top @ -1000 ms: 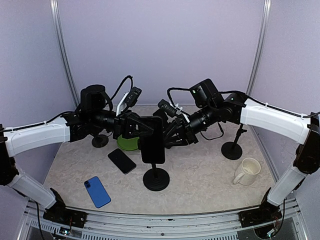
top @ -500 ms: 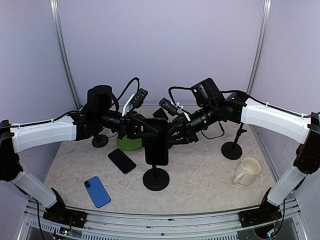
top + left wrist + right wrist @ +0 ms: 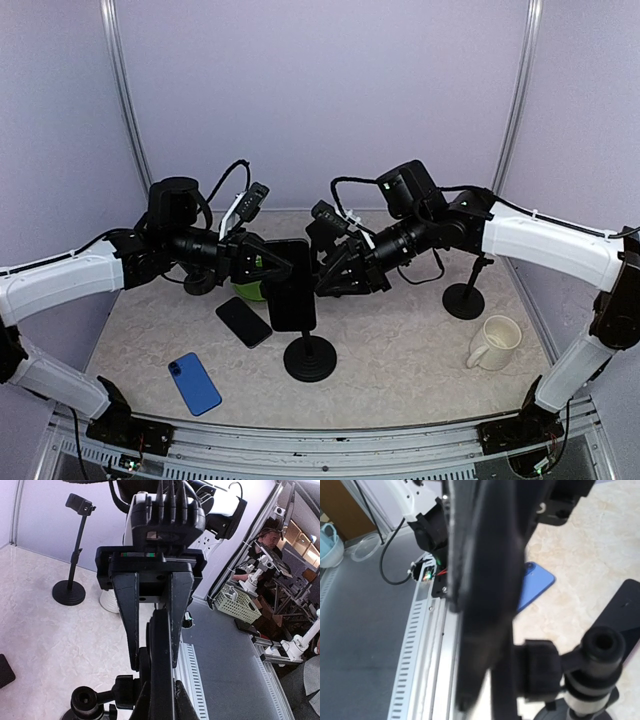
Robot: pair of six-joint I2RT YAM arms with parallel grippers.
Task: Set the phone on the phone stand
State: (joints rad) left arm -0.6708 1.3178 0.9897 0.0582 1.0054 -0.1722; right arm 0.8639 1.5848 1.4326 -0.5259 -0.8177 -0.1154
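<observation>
A black phone (image 3: 290, 285) stands upright on edge just above the black phone stand (image 3: 309, 358) at the table's middle. My left gripper (image 3: 262, 268) reaches in from the left and is shut on the phone's near edge (image 3: 161, 645), its fingers (image 3: 184, 702) pressing both faces. My right gripper (image 3: 325, 275) comes from the right, and its fingers (image 3: 125, 615) flank the phone's other edge. The stand's holder (image 3: 131, 690) and ball joint (image 3: 82, 700) sit right behind the phone. The right wrist view is blurred: the dark phone (image 3: 485, 580) fills it, with the holder (image 3: 540, 672) beside it.
A second black phone (image 3: 243, 321) and a blue phone (image 3: 194, 383) lie flat at the front left. A green bowl (image 3: 250, 290) sits behind the left arm. A white mug (image 3: 494, 342) and another stand (image 3: 463, 300) are on the right, and a third stand base (image 3: 200, 283) on the left.
My left gripper and the phone shifted first a little right, then left. The phone now sits slightly left over the stand. The grips look unchanged.
</observation>
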